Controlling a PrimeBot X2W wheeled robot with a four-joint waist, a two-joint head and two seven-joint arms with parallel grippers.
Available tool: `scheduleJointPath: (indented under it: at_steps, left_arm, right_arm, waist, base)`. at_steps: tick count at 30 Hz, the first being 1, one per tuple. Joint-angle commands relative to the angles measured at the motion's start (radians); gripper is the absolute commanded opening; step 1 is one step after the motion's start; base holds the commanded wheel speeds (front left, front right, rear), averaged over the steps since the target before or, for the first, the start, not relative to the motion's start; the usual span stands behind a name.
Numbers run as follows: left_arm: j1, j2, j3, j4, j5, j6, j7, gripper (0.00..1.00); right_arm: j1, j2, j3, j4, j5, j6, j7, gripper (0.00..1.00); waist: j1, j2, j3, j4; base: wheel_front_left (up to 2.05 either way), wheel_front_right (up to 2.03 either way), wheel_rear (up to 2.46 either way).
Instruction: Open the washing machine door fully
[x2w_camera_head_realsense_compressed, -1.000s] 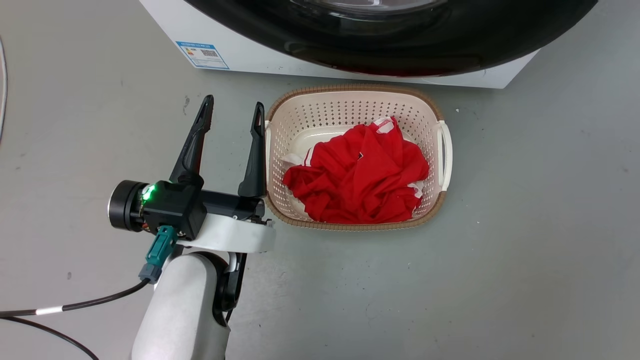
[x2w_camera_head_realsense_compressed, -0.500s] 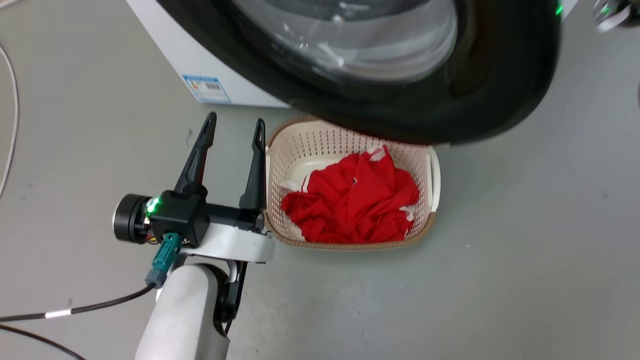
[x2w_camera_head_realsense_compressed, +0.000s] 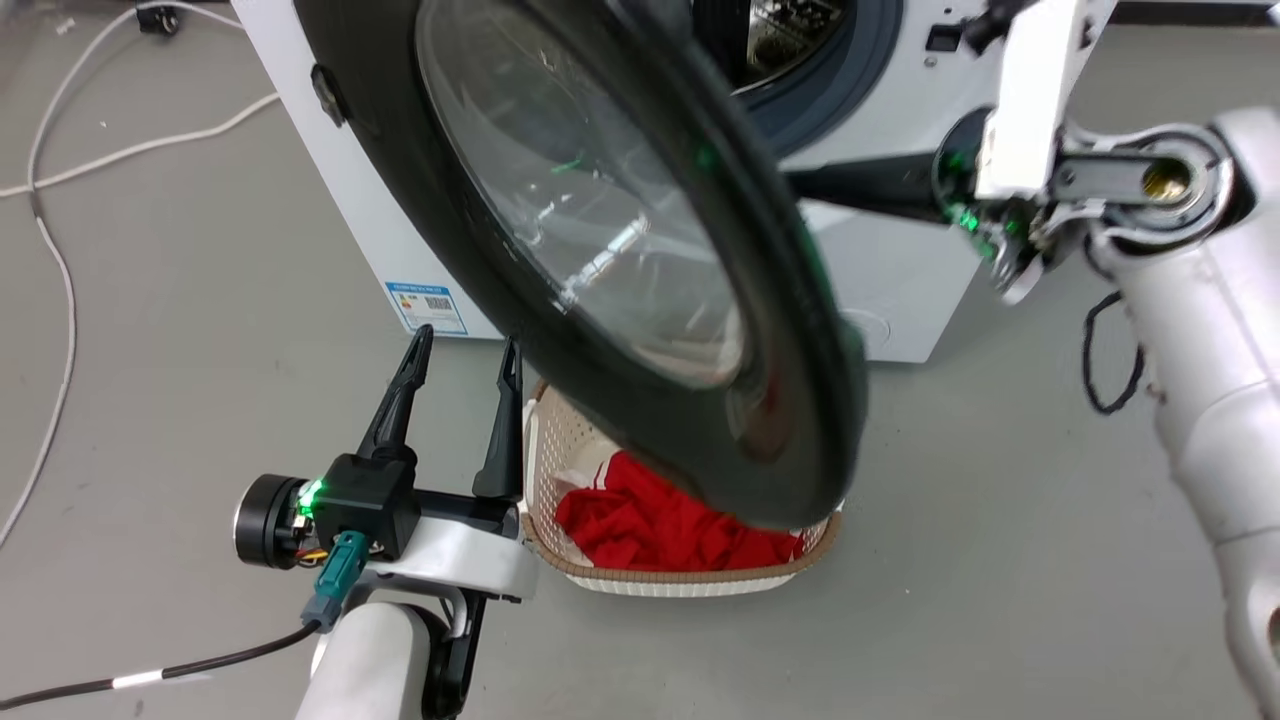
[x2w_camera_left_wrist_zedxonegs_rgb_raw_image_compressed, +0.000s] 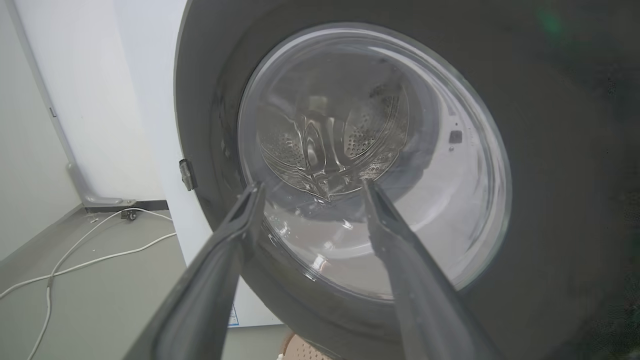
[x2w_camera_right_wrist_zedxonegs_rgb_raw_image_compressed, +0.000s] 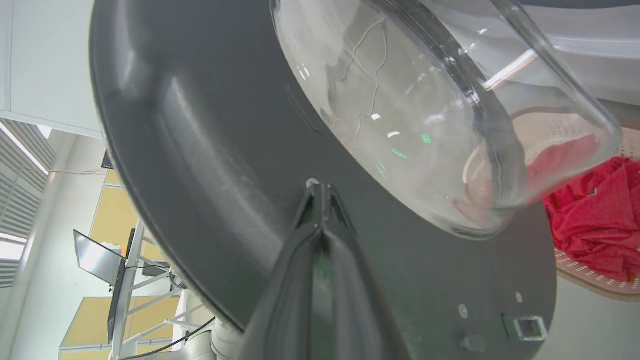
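**Desk:** What does the head view give you?

**Me:** I see the washing machine (x2w_camera_head_realsense_compressed: 900, 300) on a bare grey floor (x2w_camera_head_realsense_compressed: 1000, 560). The washing machine door (x2w_camera_head_realsense_compressed: 760, 420) stands out at an angle from the machine's front, and the drum opening (x2w_camera_head_realsense_compressed: 790, 40) is uncovered behind it. Just in front of the machine, partly under the door, sits a pale basket (x2w_camera_head_realsense_compressed: 545, 440) of red cloth (x2w_camera_head_realsense_compressed: 650, 525). My left gripper (x2w_camera_head_realsense_compressed: 466, 340) hovers in front of the machine's left corner, fingers spread, holding nothing. A white cable (x2w_camera_head_realsense_compressed: 60, 260) trails over the floor off the machine's left side.

**Desk:** And the left wrist?

**Me:** The spread fingers point at the door's outer glass. I can see the machine's white side, with a pale wall behind it.

**Desk:** The right wrist?

**Me:** My right gripper (x2w_camera_right_wrist_zedxonegs_rgb_raw_image_compressed: 320, 187) has its fingers pressed together, tips against the door's dark inner face just beside the glass bowl (x2w_camera_right_wrist_zedxonegs_rgb_raw_image_compressed: 425, 125). Past the door, away from the machine, I see yellow panels and a monitor (x2w_camera_right_wrist_zedxonegs_rgb_raw_image_compressed: 97, 257) on a stand.
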Motion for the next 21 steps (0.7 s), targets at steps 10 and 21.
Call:
scheduleJointPath:
  at_steps: [10, 21]
  left_arm:
    - [0.04, -0.001, -0.007, 0.004, -0.002, -0.004, -0.002, 1.0]
    - [0.059, -0.001, -0.007, 0.011, -0.009, 0.0, -0.002, 1.0]
  right_arm:
    - [0.153, 0.064, 0.038, -0.142, 0.037, 0.0, 0.053, 0.0]
    - [0.276, 0.068, 0.009, -0.245, 0.033, 0.0, -0.024, 0.0]
  waist:
    - [0.0001, 0.0, -0.057, 0.01]
    - [0.0001, 0.0, -0.077, 0.005]
  base:
    - [0.0, 0.0, 0.0]
    - [0.0, 0.0, 0.0]
